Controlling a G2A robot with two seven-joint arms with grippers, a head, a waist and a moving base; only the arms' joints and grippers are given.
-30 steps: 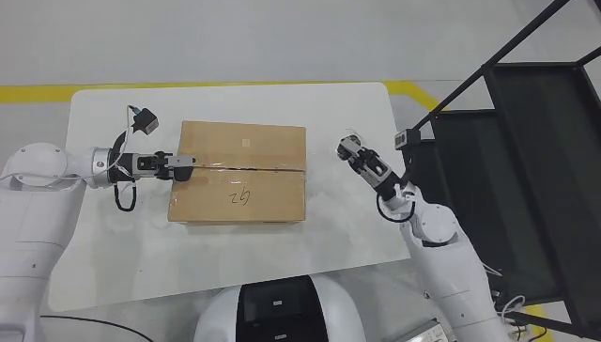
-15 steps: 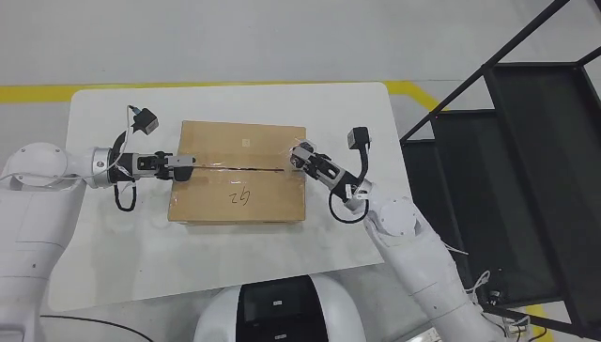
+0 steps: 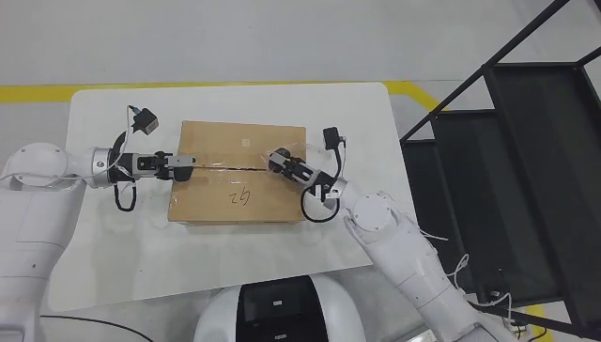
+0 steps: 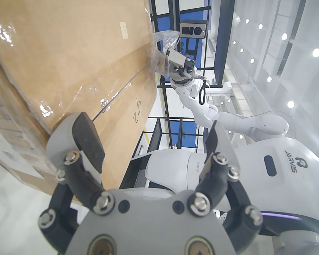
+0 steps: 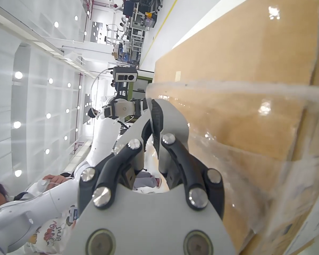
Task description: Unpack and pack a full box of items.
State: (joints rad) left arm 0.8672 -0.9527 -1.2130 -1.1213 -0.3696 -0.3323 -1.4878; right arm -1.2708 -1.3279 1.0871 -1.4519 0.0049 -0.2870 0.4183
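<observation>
A closed cardboard box (image 3: 239, 196) lies in the middle of the white table (image 3: 357, 116), its top seam covered with clear tape. My left gripper (image 3: 191, 166) is at the box's left end on the seam line, open (image 4: 148, 123), with one finger pad (image 4: 89, 136) against the box's (image 4: 69, 41) top edge. My right gripper (image 3: 275, 159) is over the right part of the box top, on the seam. It is shut (image 5: 151, 102) on a strip of clear tape (image 5: 228, 87) that lifts off the box (image 5: 242, 54). The left wrist view shows that tape (image 4: 159, 62) crumpled at the far gripper.
A black metal rack (image 3: 526, 154) stands just past the table's right edge. Bare table runs behind the box and along its front. A yellow floor line (image 3: 38, 91) passes behind the table.
My right arm has swung left, from beside the box's right end to over the box top along the seam, with the tape in its fingers. The left arm has not moved.
</observation>
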